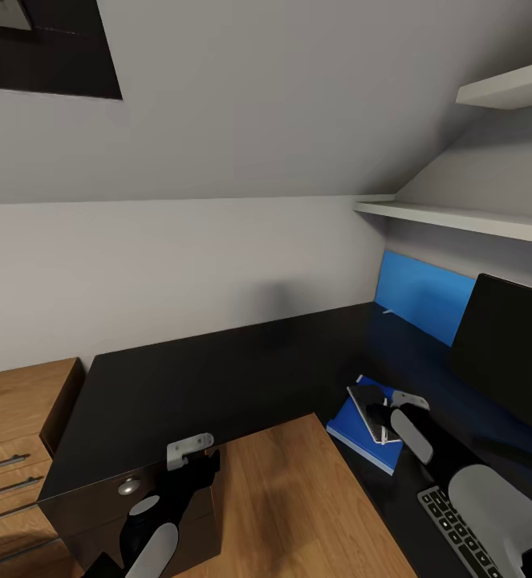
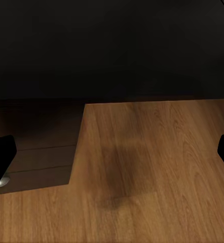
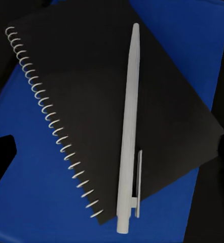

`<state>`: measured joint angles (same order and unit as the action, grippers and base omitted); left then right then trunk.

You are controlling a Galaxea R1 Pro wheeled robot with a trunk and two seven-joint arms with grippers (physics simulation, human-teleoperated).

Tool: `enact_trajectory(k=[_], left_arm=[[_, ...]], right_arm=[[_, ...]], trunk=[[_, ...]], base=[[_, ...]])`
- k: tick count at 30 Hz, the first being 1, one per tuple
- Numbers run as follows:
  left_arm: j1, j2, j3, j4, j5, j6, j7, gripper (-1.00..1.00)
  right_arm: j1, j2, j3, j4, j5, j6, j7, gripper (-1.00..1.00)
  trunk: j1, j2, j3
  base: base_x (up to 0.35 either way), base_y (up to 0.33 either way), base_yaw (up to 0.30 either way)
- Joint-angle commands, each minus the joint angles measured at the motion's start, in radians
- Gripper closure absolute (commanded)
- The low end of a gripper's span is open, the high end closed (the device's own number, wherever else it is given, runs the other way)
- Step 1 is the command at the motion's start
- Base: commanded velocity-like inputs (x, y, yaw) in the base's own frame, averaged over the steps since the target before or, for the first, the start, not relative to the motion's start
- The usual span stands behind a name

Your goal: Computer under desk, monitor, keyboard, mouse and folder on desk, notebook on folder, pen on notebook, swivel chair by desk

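Observation:
The bright-blue folder (image 1: 360,440) (image 3: 36,202) lies on the desk's (image 1: 217,377) glossy black top, left of the monitor (image 1: 506,345). The notebook (image 1: 364,404) (image 3: 91,106), dark-covered with a white spiral, rests on the folder. The pale pen (image 3: 128,131) lies along the notebook's cover. My right gripper (image 1: 378,416) (image 3: 112,152) hovers just above them, open, with the pen lying loose between its fingers (image 3: 0,157). The keyboard (image 1: 458,530) sits at the desk's near right. My left gripper (image 1: 205,464) (image 2: 112,154) hangs open and empty over the wooden floor beside the drawer unit.
A blue back panel (image 1: 422,293) stands behind the desk's far right. Two white shelves (image 1: 458,215) jut from the right wall above the monitor. A low light-wood cabinet (image 1: 17,425) stands at the left. A black drawer front with a round knob (image 1: 129,486) is below my left gripper.

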<state>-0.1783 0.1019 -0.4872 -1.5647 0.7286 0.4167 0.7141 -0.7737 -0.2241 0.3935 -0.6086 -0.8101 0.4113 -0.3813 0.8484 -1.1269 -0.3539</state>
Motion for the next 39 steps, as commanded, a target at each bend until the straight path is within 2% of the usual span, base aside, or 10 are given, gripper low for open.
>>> enact_trajectory(k=[1, 7, 14, 20, 21, 28, 39], left_arm=[[-0.001, 0.001, -0.002, -0.002, 0.006, 0.002, 0.008, -1.00], [-0.001, 0.001, -0.002, -0.002, 0.007, 0.002, 0.008, -1.00], [-0.001, 0.001, -0.002, -0.002, 0.008, 0.002, 0.008, -1.00], [-0.001, 0.001, -0.002, -0.002, 0.008, 0.002, 0.008, -1.00], [-0.001, 0.001, -0.002, -0.002, 0.008, 0.002, 0.008, -1.00], [-0.001, 0.001, -0.002, -0.002, 0.007, 0.000, 0.008, -1.00], [-0.001, 0.001, -0.002, -0.002, 0.008, 0.001, 0.008, -1.00]], right_arm=[[-0.001, -0.002, 0.008, -0.015, -0.009, 0.000, -0.011, -1.00], [0.001, -0.005, 0.009, -0.107, -0.008, -0.008, -0.027, -1.00], [0.006, -0.006, 0.010, -0.216, -0.009, -0.008, -0.094, -1.00], [0.067, -0.007, 0.011, -0.382, -0.011, -0.003, -0.190, -1.00], [0.091, -0.006, 0.013, -0.441, -0.012, 0.000, -0.228, -1.00], [0.166, -0.003, 0.021, -0.614, -0.013, 0.004, -0.314, -1.00], [0.177, 0.001, 0.027, -0.642, -0.015, 0.003, -0.322, -1.00]], trunk=[[0.000, -0.001, -0.001], [0.000, -0.001, -0.001], [0.000, -0.001, -0.001], [0.000, -0.001, -0.001], [0.000, -0.001, -0.001], [0.000, -0.001, -0.001], [0.000, -0.001, -0.001]], base=[[0.000, 0.000, 0.000], [0.000, 0.000, 0.000], [0.000, 0.000, 0.000], [0.000, 0.000, 0.000], [0.000, 0.000, 0.000], [-0.049, 0.000, 0.000], [-0.313, 0.000, 0.000]])
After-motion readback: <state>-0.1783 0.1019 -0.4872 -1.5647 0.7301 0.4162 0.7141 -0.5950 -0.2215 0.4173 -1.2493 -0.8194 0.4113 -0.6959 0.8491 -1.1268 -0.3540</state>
